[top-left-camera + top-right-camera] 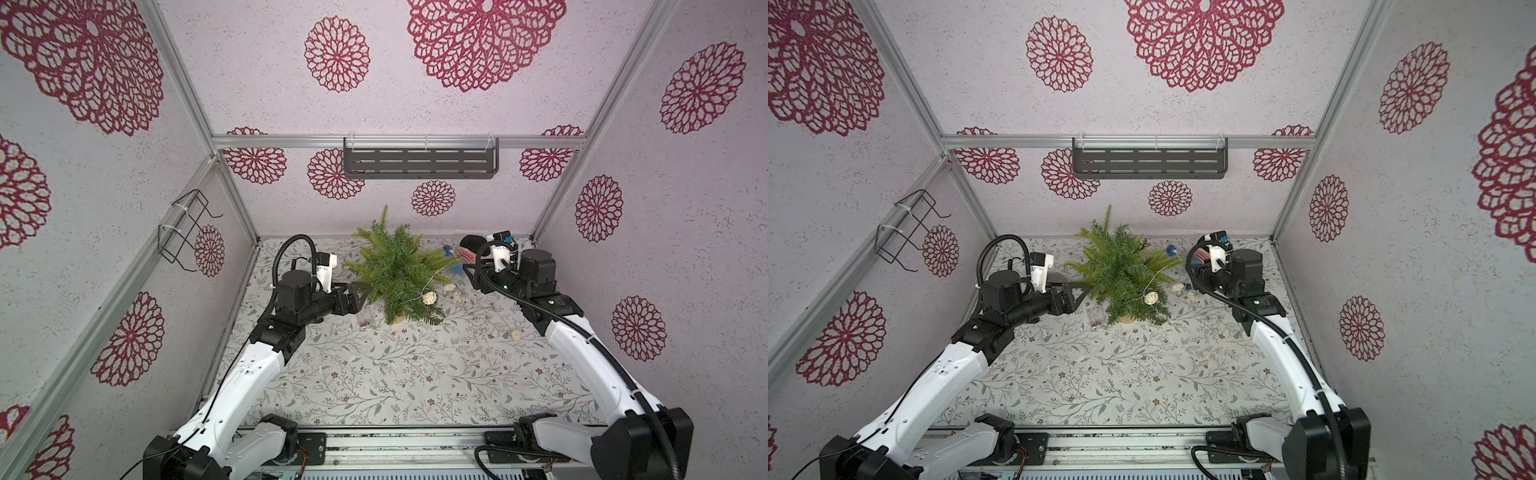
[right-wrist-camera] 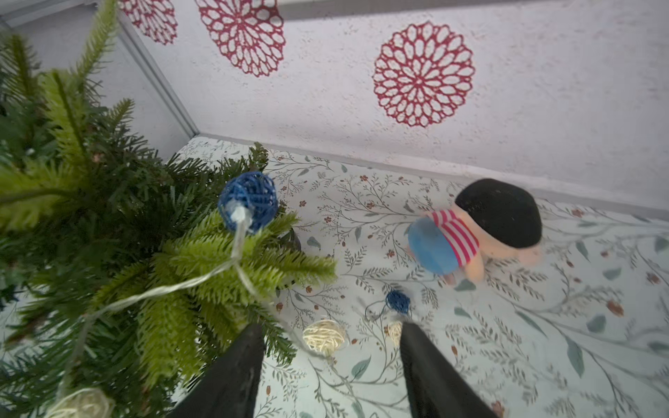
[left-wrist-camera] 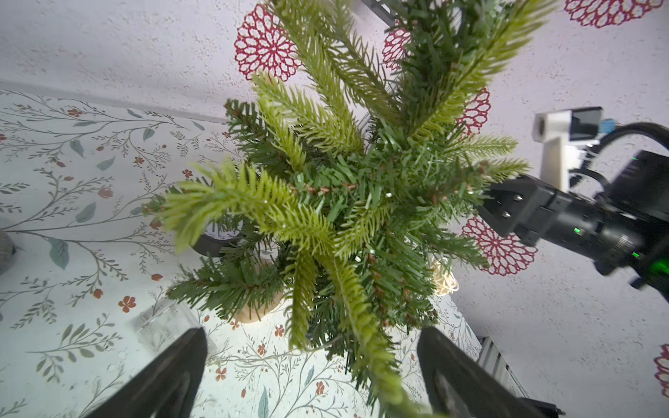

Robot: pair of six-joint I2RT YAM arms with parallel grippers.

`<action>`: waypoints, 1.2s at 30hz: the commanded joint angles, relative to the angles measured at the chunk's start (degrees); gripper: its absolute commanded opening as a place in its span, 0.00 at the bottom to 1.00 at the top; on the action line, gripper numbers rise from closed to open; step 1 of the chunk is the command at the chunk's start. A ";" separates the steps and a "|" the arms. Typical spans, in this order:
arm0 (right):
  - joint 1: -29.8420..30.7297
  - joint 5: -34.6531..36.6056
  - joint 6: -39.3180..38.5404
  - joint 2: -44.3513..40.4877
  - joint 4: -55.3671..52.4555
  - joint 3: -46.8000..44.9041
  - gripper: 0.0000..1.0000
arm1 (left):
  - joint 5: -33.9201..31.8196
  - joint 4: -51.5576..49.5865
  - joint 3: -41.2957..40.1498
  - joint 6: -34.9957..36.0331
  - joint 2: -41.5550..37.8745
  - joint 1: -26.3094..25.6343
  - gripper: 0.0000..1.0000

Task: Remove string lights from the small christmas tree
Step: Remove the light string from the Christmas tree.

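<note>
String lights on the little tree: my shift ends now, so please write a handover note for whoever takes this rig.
Left gripper: open, empty, up against the small christmas tree, with a branch tip between its fingers.
Right gripper: open, nothing clamped; the wire runs down past its fingertips.
String lights: a blue ball and a cream ball hang in the branches; other balls lie on the table beside the tree; the clear box sits by the base.
Done: part of the strand is off.
Left: lift the wire off the branches on the right arm's side.
</note>
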 commanded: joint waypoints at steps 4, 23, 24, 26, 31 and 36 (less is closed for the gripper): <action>-2.87 -22.35 -5.23 8.37 7.42 4.62 0.62 | 5.35 -1.28 1.57 0.23 -0.66 0.46 0.94; -3.21 -12.73 -0.37 7.26 15.74 -4.97 0.49 | 6.13 -3.06 3.50 -0.08 0.99 0.38 0.93; -3.33 -8.59 -0.58 6.54 14.01 -5.06 0.49 | 6.04 -3.23 3.43 0.11 0.87 0.40 0.93; -4.01 -5.85 -0.76 4.92 12.21 -5.68 0.49 | 5.78 -3.36 3.28 0.53 0.63 0.38 0.93; -6.03 -3.68 0.96 -0.38 9.82 -7.52 0.52 | 6.81 -3.33 2.91 0.47 0.60 0.45 0.92; -6.15 -9.82 2.17 -5.22 12.29 -11.11 0.58 | 8.14 -3.63 2.82 -0.06 -0.56 0.37 0.92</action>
